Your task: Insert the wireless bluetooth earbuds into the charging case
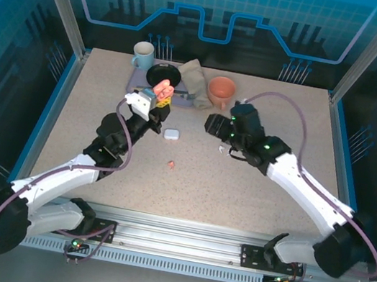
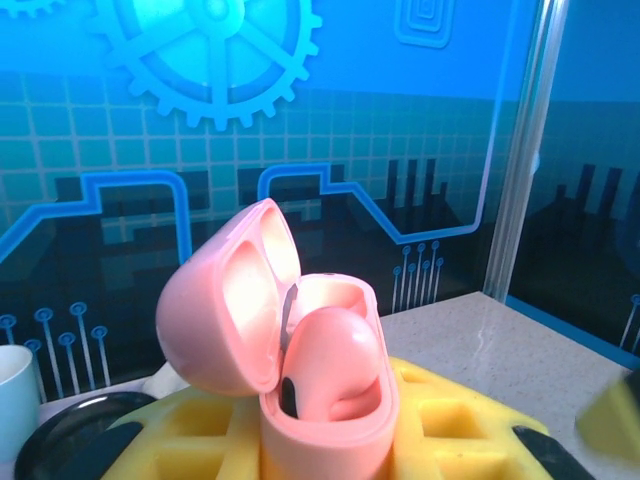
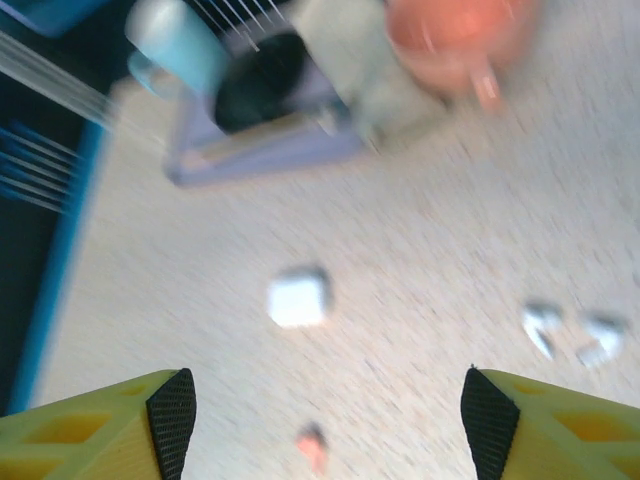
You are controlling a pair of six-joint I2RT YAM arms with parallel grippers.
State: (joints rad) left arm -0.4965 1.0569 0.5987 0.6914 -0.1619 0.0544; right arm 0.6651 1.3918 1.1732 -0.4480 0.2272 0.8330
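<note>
Left jaws are gripping the pink case (image 2: 330,440), lid up, one pink earbud (image 2: 335,360) inside. Right jaws are hanging spread wide, empty. Near the white case (image 1: 170,134), a second pink earbud (image 1: 171,163) and two white earbuds (image 3: 541,326) are lying on the table (image 1: 252,196).

We see the pink charging case (image 2: 330,440) as smooth, glossy plastic. The table (image 1: 253,189) looks matt and speckled, like stone. The cloth (image 1: 193,80) looks soft, the mug (image 1: 143,54) glazed.
</note>
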